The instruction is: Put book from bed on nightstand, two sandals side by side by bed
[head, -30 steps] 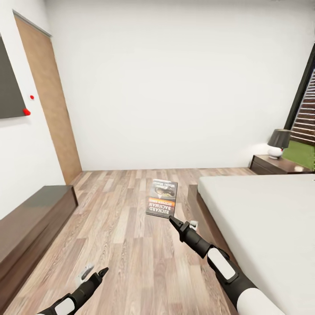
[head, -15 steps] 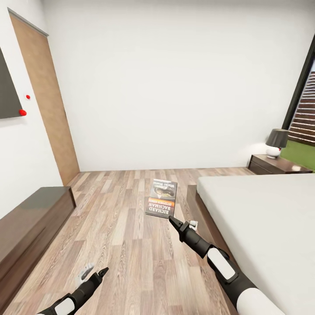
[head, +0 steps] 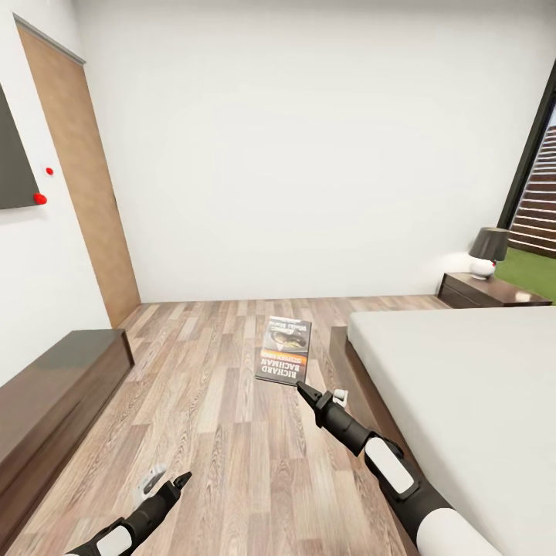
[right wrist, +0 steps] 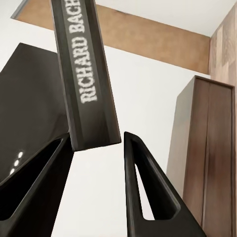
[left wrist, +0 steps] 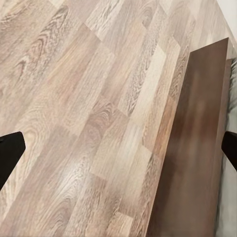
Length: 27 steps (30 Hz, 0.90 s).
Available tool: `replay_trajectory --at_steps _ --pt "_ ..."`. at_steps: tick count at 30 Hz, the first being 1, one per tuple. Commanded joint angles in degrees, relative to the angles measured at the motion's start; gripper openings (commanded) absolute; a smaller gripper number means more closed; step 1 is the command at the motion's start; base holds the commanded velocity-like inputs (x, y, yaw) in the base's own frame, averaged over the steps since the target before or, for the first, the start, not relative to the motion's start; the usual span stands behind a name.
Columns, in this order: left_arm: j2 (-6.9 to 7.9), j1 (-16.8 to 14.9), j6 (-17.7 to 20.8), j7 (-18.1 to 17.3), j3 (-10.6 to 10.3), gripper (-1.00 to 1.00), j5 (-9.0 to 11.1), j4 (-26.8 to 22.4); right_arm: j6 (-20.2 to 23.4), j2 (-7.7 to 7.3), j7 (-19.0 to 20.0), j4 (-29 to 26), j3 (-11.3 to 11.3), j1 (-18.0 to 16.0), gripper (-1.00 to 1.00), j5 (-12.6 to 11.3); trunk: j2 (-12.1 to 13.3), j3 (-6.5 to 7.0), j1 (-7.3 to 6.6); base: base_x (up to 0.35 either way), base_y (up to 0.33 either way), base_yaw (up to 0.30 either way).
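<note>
My right gripper (head: 303, 390) is shut on the lower edge of the book (head: 284, 351), a thin paperback with an orange band, held up over the wood floor just left of the bed (head: 463, 386). In the right wrist view the book's spine (right wrist: 86, 74) reads "RICHARD BACH" and sits between the dark fingers (right wrist: 145, 187). One nightstand (head: 490, 292) stands at the far right beside the bed's head end. Low at the left, my left gripper (head: 181, 480) is open over the floor, its fingertips (left wrist: 10, 153) wide apart. The sandals are out of view.
A long low dark bench (head: 54, 394) runs along the left wall, with a wooden door (head: 81, 170) behind it. A dark-shaded lamp (head: 489, 251) stands on the nightstand. The bed's dark frame (left wrist: 197, 148) borders the floor planks (left wrist: 74, 98). A dark-framed window (head: 537, 177) is at the right.
The head view shifted a little about a second ago and has held still since. The book and right gripper have drifted slightly left; the left arm looks unmoved.
</note>
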Motion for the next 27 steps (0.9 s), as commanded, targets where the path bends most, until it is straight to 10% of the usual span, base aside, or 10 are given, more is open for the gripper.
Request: replay_trajectory --at_steps 1,27 --pt "0.01 0.0 0.1 -0.2 0.5 1.0 -0.2 0.1 0.3 -0.07 0.0 0.0 0.2 0.0 -1.0 -0.7 0.0 -0.06 0.0 0.0 0.0 0.0" --pt "1.5 0.3 0.1 -0.4 0.5 1.0 -0.1 0.1 0.2 -0.31 0.4 -0.1 0.1 0.0 -1.0 -0.9 0.0 -0.06 0.0 0.0 0.0 0.0"
